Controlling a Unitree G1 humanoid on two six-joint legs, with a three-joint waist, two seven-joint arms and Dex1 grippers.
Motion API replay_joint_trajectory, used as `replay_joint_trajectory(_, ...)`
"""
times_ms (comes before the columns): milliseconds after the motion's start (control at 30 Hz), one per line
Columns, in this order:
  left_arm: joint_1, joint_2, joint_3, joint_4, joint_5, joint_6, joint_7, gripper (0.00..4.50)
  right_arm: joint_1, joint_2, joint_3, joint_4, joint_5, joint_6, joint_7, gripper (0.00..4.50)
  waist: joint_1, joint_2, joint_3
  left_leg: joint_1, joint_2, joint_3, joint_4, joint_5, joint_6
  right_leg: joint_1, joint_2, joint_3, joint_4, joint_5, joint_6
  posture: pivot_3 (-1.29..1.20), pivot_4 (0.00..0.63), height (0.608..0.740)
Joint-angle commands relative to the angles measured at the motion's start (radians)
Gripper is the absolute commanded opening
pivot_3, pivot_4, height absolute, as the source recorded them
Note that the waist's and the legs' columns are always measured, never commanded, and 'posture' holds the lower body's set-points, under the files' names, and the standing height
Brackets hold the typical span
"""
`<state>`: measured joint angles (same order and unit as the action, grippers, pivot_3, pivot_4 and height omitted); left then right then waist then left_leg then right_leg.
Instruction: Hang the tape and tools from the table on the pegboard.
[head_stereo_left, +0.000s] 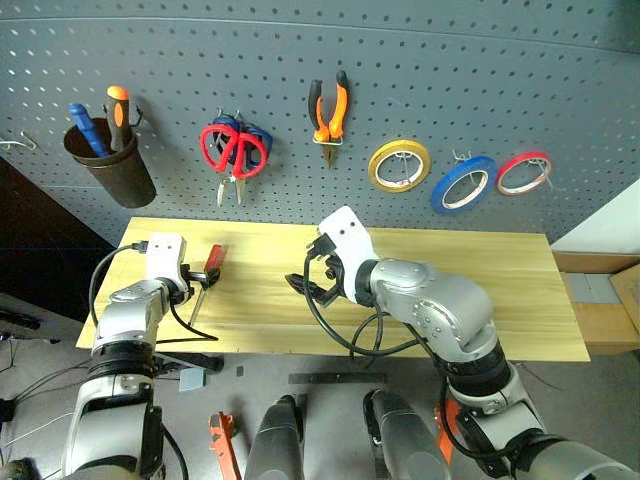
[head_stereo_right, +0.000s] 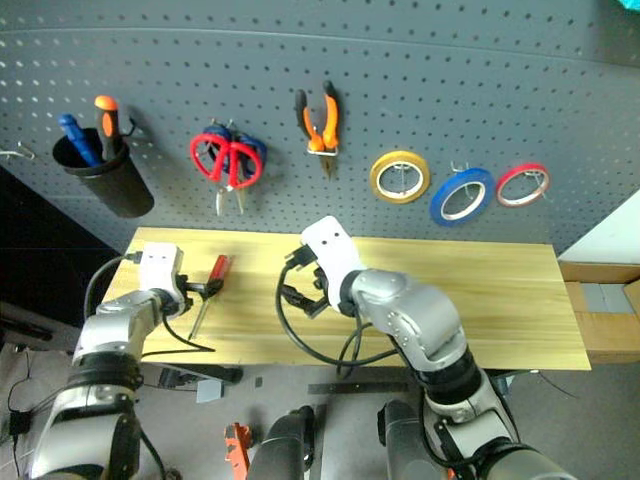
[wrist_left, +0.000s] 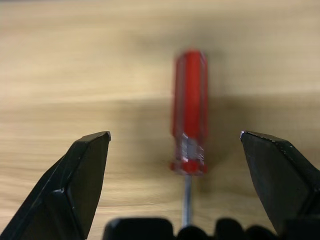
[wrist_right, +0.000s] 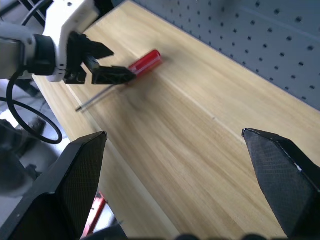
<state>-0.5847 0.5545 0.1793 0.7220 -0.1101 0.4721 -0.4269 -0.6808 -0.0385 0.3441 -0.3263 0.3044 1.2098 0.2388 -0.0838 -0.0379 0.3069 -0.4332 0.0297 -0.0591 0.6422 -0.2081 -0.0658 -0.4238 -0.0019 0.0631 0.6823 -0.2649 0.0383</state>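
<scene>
While I scan from the left, I see a dark cup on the pegboard holding a blue-handled and an orange-handled screwdriver. Below it, my left gripper hangs low over the left end of the table, its two fingers spread wide with nothing gripped. The red-handled screwdriver lies flat on the wood between those fingers; in the left wrist view its handle points away from the gripper and its steel shaft runs back toward the wrist. From the head camera its long axis runs from the handle on the pegboard side to the tip near the table's front edge, slightly slanted.

Further right, the red-handled scissors hang blades down, overlapping a blue-handled pair. Next hang the pliers, jaws down. My right gripper hovers above the table's middle, fingers fully apart and empty. Beyond it hang a yellow tape roll, the blue tape and a red-pink roll.
</scene>
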Motion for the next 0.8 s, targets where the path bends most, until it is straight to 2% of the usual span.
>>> replay_joint_trajectory(33,-0.058,0.001,0.001,0.085,0.009,-0.034,0.012,4.47,-0.034,0.003,0.005,-0.039,0.004,-0.006,0.014,4.50,0.000,0.000,0.002,0.000,0.000,0.000,0.000,0.000,0.000,0.000,0.000,0.000,0.000,0.000,0.000,-0.11,0.367,0.740)
replay_joint_trajectory(200,-0.142,-0.001,-0.004,0.232,0.026,-0.089,0.053,4.47,-0.055,0.001,0.003,-0.053,0.011,0.009,0.023,4.50,-0.003,0.000,0.007,-0.001,0.000,0.000,-0.001,0.000,0.000,-0.001,0.000,0.000,-0.001,0.000,0.000,-0.13,0.370,0.740)
replay_joint_trajectory(267,-0.166,0.001,-0.001,0.276,0.031,-0.115,0.070,4.11,-0.061,-0.002,0.002,-0.052,0.009,0.011,0.026,4.50,-0.003,0.000,0.008,-0.001,0.000,0.000,-0.001,0.000,0.000,-0.001,0.000,0.000,-0.001,0.000,0.000,-0.13,0.370,0.740)
replay_joint_trajectory(333,-0.171,0.002,-0.010,0.290,0.035,-0.123,0.063,3.61,-0.069,-0.008,0.003,-0.053,0.004,0.009,0.029,4.50,-0.004,0.000,0.011,-0.001,0.000,0.000,-0.001,0.000,0.000,-0.001,0.000,0.000,-0.001,0.000,0.000,-0.14,0.367,0.740)
replay_joint_trajectory(533,-0.089,-0.010,0.024,0.202,-0.010,-0.086,0.066,1.40,-0.110,-0.026,-0.006,-0.039,-0.008,-0.025,0.041,4.50,-0.007,0.000,0.011,0.000,0.000,0.000,-0.001,0.000,0.000,-0.001,0.000,0.000,-0.001,0.000,0.000,-0.13,0.329,0.740)
replay_joint_trajectory(600,-0.050,-0.021,0.045,0.139,-0.034,-0.082,0.069,0.84,-0.125,-0.036,-0.004,-0.026,-0.015,-0.047,0.049,4.50,-0.008,0.000,0.011,0.000,0.001,0.000,-0.002,0.000,0.000,-0.001,-0.001,0.000,-0.001,0.000,0.000,-0.13,0.309,0.740)
replay_joint_trajectory(800,0.155,-0.065,0.107,-0.242,-0.076,-0.136,0.110,0.84,-0.141,-0.096,-0.034,-0.046,-0.008,-0.060,0.086,4.50,-0.005,-0.003,0.009,-0.001,0.002,0.000,-0.002,0.000,0.000,-0.001,-0.005,0.000,-0.001,0.000,0.000,-0.13,0.281,0.740)
